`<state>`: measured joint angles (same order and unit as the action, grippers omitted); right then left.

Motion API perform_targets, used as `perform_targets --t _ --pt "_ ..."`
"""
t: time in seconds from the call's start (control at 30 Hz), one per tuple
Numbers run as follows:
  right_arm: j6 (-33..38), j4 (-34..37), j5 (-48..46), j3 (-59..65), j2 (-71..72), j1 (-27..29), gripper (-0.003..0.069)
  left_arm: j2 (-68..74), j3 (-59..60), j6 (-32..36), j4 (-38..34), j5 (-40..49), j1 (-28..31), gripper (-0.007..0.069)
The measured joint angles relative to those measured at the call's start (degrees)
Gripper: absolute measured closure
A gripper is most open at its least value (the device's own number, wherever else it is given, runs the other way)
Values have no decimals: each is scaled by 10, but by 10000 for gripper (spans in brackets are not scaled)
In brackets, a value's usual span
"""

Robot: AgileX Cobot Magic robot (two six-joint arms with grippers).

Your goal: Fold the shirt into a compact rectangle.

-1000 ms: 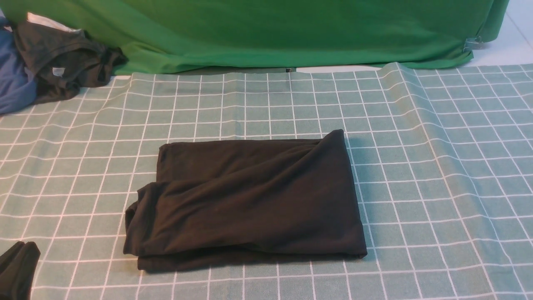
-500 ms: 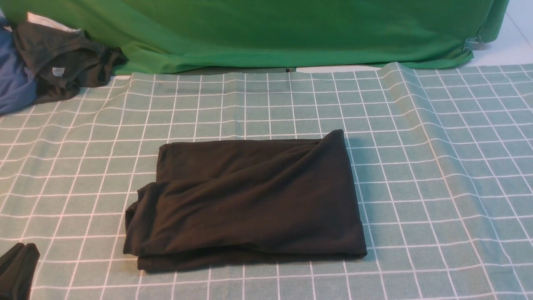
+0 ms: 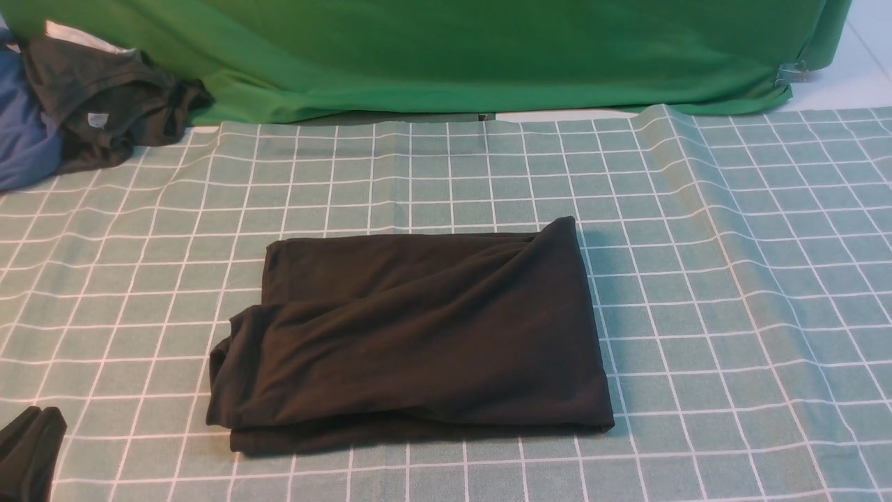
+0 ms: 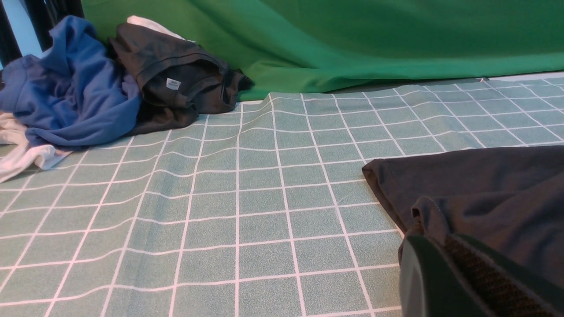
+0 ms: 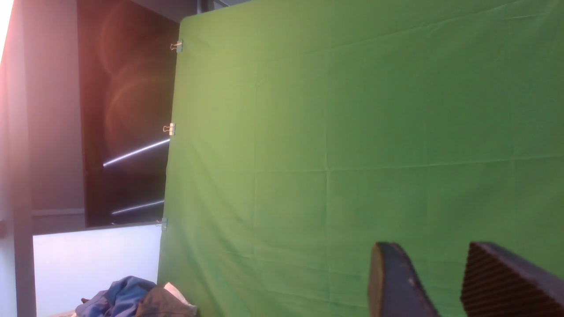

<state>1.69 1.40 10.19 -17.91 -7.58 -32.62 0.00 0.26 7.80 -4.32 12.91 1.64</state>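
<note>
The black shirt (image 3: 418, 335) lies folded into a rough rectangle in the middle of the checked tablecloth (image 3: 732, 279), with its label and print hidden. Its left edge is bunched and uneven. My left gripper (image 3: 33, 420) hovers low at the near left, apart from the shirt, its fingers together and holding nothing. In the left wrist view the shirt (image 4: 484, 185) lies just beyond the left gripper (image 4: 434, 246). My right gripper (image 5: 438, 264) is raised and faces the green backdrop, its fingers apart and empty. It is outside the front view.
A pile of clothes sits at the far left corner: a dark grey-brown garment (image 3: 104, 104) with a pale tag and a blue one (image 3: 21, 139). The big green cloth (image 3: 488, 56) hangs along the back, held by a metal clip (image 3: 791, 73).
The left gripper has stayed in place. The shirt has not moved.
</note>
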Motion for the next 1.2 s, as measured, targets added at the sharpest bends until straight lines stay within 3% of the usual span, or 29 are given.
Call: perform_targets --t 0.2,0.57,0.67,0.8,1.2 --pt "35 0 -91 16 14 16 420 0 0 0 0 0 0 611" --pt "45 0 -129 178 43 219 420 0 0 0 0 0 0 611" --pt "47 0 -211 181 71 274 420 0 0 0 0 0 0 611" --pt "53 0 -241 182 75 318 420 0 0 0 0 0 0 611" --pt "59 0 -244 185 75 331 420 0 0 0 0 0 0 611"
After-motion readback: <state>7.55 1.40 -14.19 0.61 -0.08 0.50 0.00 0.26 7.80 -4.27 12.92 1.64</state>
